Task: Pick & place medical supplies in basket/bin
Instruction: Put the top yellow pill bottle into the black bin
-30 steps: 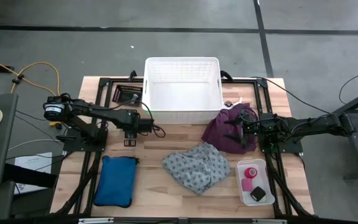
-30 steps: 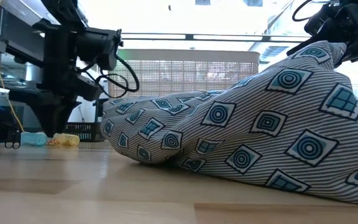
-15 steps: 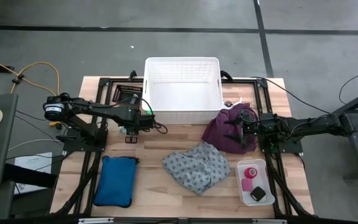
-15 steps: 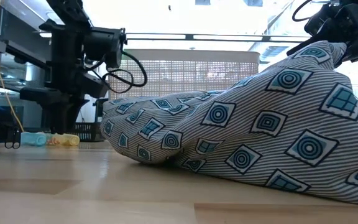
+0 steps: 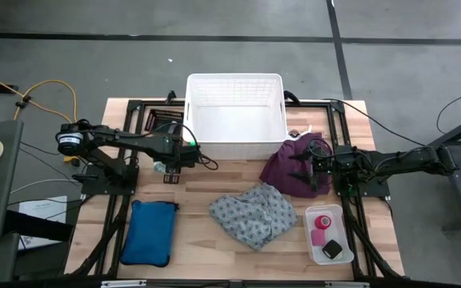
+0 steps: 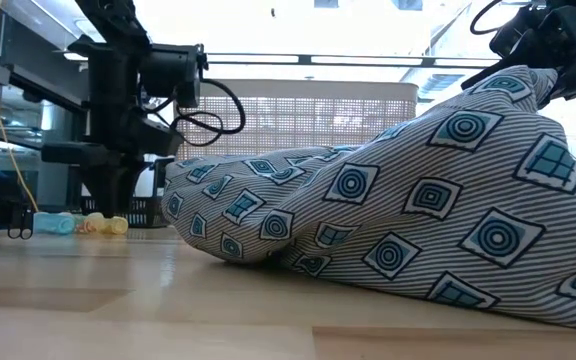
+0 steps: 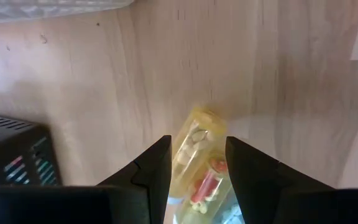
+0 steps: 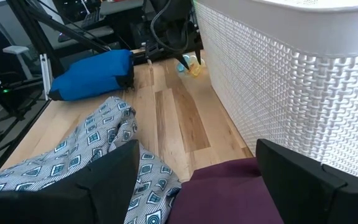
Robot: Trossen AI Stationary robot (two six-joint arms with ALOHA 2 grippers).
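Between the spread fingers of the left gripper (image 7: pixel 196 163) we see the small clear bottle (image 7: pixel 199 163) lying ungrasped on the table (image 5: pixel 190 200); the right gripper (image 5: pixel 298 170) hangs open over the purple cloth (image 5: pixel 282 170).

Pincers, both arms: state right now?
Left pincer: open, straddling the small clear bottle on the table, not gripping.
Right pincer: open, empty, over the purple cloth.
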